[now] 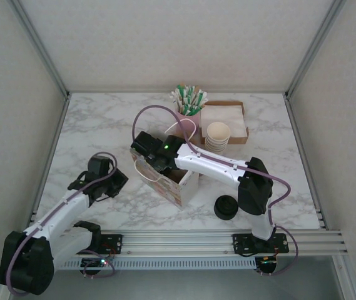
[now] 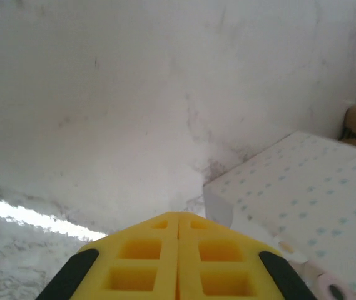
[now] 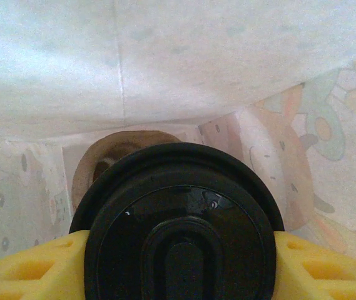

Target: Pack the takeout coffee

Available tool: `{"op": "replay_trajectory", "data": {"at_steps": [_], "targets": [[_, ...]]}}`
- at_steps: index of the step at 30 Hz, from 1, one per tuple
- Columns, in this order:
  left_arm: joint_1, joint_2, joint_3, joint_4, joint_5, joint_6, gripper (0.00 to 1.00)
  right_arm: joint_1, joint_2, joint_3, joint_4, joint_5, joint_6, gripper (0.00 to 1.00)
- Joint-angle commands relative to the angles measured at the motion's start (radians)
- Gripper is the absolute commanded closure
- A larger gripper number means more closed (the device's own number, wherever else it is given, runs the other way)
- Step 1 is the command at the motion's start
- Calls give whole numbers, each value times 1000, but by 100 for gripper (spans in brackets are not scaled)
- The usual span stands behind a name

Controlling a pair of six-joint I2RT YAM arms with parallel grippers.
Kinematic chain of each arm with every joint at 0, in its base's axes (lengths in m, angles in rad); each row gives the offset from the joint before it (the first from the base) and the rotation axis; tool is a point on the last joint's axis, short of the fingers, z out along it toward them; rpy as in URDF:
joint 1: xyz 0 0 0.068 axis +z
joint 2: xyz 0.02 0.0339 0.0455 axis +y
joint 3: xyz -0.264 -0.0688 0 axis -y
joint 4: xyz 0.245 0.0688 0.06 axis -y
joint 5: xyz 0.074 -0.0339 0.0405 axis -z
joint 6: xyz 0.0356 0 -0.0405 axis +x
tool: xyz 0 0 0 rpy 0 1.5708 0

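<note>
inside the patterned paper bag [image 3: 303, 125], the right gripper [image 3: 178, 269] was clamped on the takeout coffee [image 3: 178, 206]; near the bag, the left gripper [image 2: 178, 226] had its jaws pressed together.

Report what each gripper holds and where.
Right gripper: the takeout coffee, jaws on opposite sides at or just under its black lid, inside the paper bag. Left gripper: shut, holding nothing.

Beyond the right pincer [image 1: 154, 164], a pink cup [image 1: 191, 117] of green-and-white sticks touches a cardboard tray [image 1: 245, 122]. Stacked lidless cups [image 1: 218, 136] lean against that tray. A black lid sits nearer, rightward.
</note>
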Motion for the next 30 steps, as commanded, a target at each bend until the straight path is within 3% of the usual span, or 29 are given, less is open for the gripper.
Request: {"op": "replay_trajectory", "data": {"at_steps": [1,8,15,30], "targets": [[-48,-7,-27,77,31,-83,93,5,-17,32,-17,28,44,53],[-124,2,-70,177,8,-159,93,5,-33,30,0,4,86,54],[-211,105,-49,280,-26,-185,93,7,-51,36,1,-16,113,55],[-252,251,-18,356,-57,-186,96,10,-43,-58,41,-103,159,55]]}}
